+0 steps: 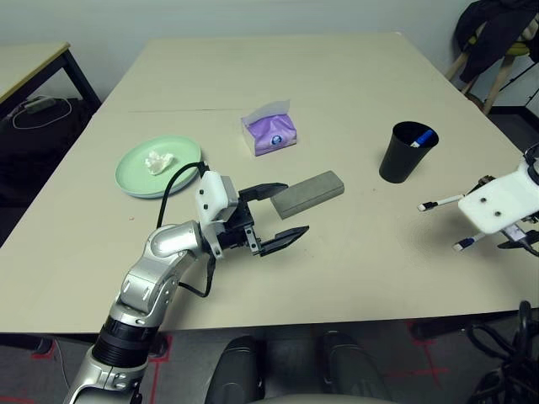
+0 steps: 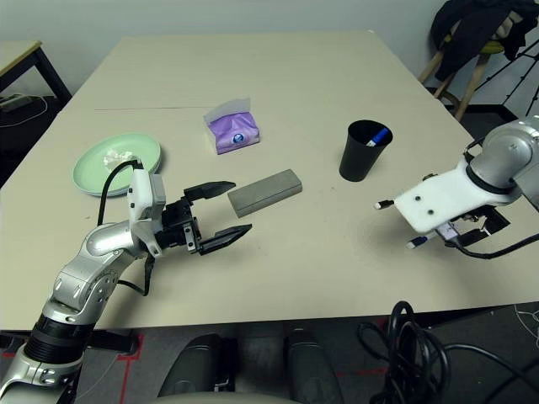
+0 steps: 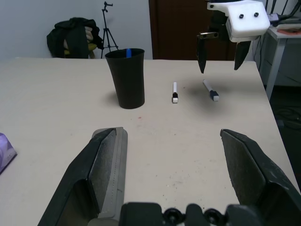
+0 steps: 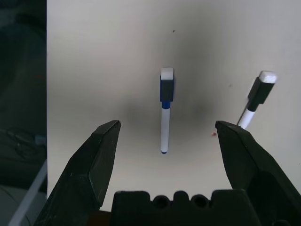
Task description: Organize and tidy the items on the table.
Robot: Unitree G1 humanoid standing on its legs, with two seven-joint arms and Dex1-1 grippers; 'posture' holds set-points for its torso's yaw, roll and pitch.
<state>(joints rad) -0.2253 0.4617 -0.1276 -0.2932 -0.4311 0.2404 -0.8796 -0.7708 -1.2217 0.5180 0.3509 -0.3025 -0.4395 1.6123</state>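
Beige matte bench (image 1: 354,278) with everything spread out on it. Nearest is the left claw (image 1: 278,217), pointing level toward the robot's right, its two black fingers spread wide apart and holding nothing. The near end of the grey glasses case (image 1: 308,194) sits just at the tip of the farther finger — the left wrist view has the case lying right along that finger, but I can't tell if they actually touch.

Over on the right side, the right claw (image 3: 219,56) hangs above the bench pointing straight down, fingers wide apart, nothing in them. Right under it is a white marker with a blue cap (image 4: 165,113), lying flat between the two fingers in the right wrist view but well below them. A second white marker with a dark cap (image 4: 254,101) lies just beside it, outside one finger. Both markers sit apart from each other on the bare top.

A bit farther back stands the black cup (image 1: 406,151), upright, with a blue-tipped marker (image 1: 424,138) poking out of it.

On the left side there's the mint green plate (image 1: 135,181) with a crumpled white tissue (image 1: 158,161) lying in it.

Farther still, near the middle, is the purple tissue pack (image 1: 269,132) — a white sheet sticks up out of its top.
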